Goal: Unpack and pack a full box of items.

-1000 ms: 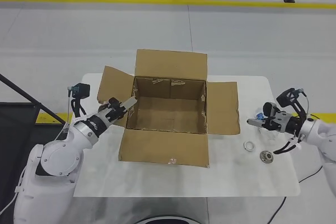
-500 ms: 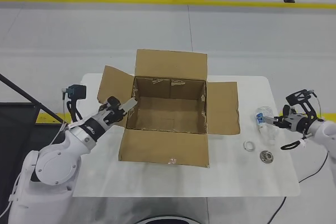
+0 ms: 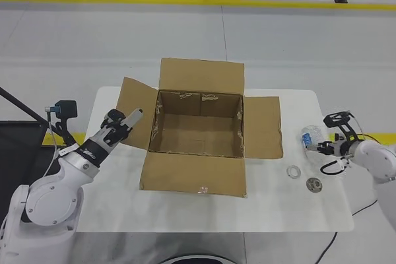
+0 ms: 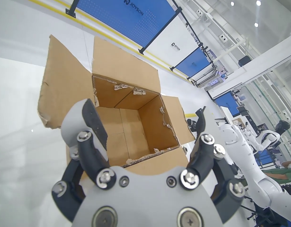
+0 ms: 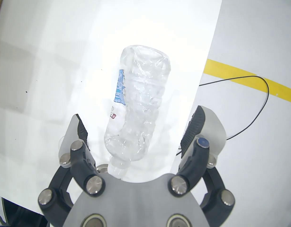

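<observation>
A cardboard box [image 3: 197, 173] sits in the middle of the white worktop [image 3: 185, 211] with all four flaps folded out and its bare brown floor in plain sight. Over by the worktop's left edge, the left gripper [image 3: 122, 121] hangs over the box's left flap and points in toward the opening, its jaws spread wide with nothing between them; its wrist view looks past the gripper [image 4: 145, 109] into the box [image 4: 126, 124]. Near the right edge, level with the box's right flap, a crumpled clear plastic bottle [image 3: 311, 137] with a blue label lies on its side. The right gripper [image 3: 325, 146] is low beside it; from the wrist, the bottle [image 5: 138, 100] lies between the gripper's [image 5: 138, 121] widely parted jaws, neck toward the palm, with a gap to each pad. Toward the worktop's front right, well apart from the box, lie a small ring of tape [image 3: 294, 172] and, just beside it, a small dark round piece [image 3: 313, 185].
</observation>
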### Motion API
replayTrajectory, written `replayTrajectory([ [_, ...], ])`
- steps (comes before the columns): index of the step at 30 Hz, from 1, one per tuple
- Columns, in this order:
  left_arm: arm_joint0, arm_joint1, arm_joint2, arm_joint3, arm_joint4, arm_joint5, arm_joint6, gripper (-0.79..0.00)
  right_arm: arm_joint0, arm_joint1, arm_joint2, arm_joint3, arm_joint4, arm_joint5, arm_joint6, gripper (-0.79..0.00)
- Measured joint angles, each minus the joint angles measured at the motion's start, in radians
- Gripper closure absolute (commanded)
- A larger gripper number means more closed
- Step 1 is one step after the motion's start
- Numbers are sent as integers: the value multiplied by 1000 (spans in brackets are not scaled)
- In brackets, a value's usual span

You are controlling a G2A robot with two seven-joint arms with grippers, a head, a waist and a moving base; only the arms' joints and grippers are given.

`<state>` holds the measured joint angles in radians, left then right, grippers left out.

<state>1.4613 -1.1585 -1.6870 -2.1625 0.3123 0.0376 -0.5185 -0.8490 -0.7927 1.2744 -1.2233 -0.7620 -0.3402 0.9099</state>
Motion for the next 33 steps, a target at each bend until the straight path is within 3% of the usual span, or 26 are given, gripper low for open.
replayTrajectory([
  [4, 0, 0, 0, 0, 0, 0, 0, -785, 43, -13, -39, 57, 12, -14, 4, -785],
  [8, 0, 0, 0, 0, 0, 0, 0, -785, 81, -25, -70, 120, 19, -32, 7, -736],
  [12, 0, 0, 0, 0, 0, 0, 0, -785, 115, -36, -98, 172, 26, -48, 7, -622],
  [14, 0, 0, 0, 0, 0, 0, 0, -785, 126, -39, -106, 189, 26, -54, 7, -526],
  [15, 0, 0, 0, 0, 0, 0, 0, -785, 132, -42, -111, 198, 26, -57, 6, -428],
  [16, 0, 0, 0, 0, 0, 0, 0, -785, 136, -43, -115, 203, 26, -58, 5, -379],
  [19, 0, 0, 0, 0, 0, 0, 0, -785, 148, -48, -125, 221, 24, -60, 5, -317],
  [24, 0, 0, 0, 0, 0, 0, 0, -785, 164, -53, -136, 245, 25, -65, 4, 0],
  [33, 2, 0, 0, 0, -1, -2, 4, -785, 169, -45, -83, 192, 75, -63, -37, 0],
])
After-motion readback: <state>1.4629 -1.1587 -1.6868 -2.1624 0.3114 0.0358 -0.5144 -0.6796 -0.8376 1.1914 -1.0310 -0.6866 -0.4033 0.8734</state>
